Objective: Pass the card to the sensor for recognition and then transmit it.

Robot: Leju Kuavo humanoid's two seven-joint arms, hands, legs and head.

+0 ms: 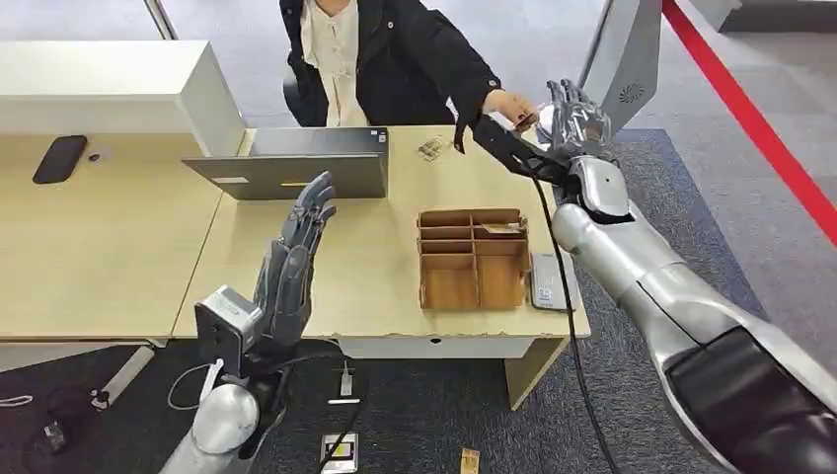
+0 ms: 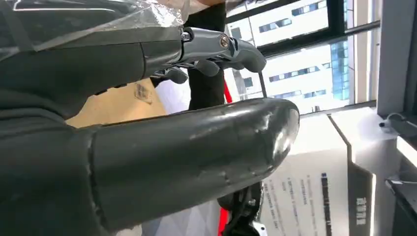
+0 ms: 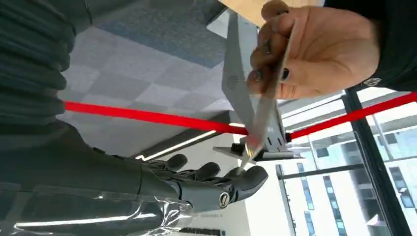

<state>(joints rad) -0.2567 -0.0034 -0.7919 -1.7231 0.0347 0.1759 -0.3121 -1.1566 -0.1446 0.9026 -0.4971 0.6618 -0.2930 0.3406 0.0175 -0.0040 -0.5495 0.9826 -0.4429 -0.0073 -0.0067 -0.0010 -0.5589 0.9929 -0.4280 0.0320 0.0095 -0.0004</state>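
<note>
A: Where is the card (image 3: 268, 105) right now?

B: At the far right corner of the counter (image 1: 365, 267), between the robot's right hand (image 1: 577, 118) and the person's hand (image 3: 314, 49). In the right wrist view the person pinches its upper end, while its lower edge touches the tips of the robot's fingers (image 3: 246, 179).

A: So is the right hand holding it?

B: No. The fingers look fairly spread, with the card's edge resting against them. It may be mid-handover.

A: And the left hand (image 1: 296, 262)?

B: Raised over the near edge of the counter, fingers straight and apart, holding nothing.

A: What could go wrong?

B: Mostly a drop, I think. The card is thin and stands on edge against the fingertips. If the person lets go before the robot pinches it, it could slip to the floor beyond the counter's corner.

A: Anything else?

B: A tug. If both grip at once and the arm moves, the card could bend or twist out. The dark cable (image 1: 563, 296) running along the right arm, past the wooden tray (image 1: 472, 259), might also snag on a sharp swing.
</note>
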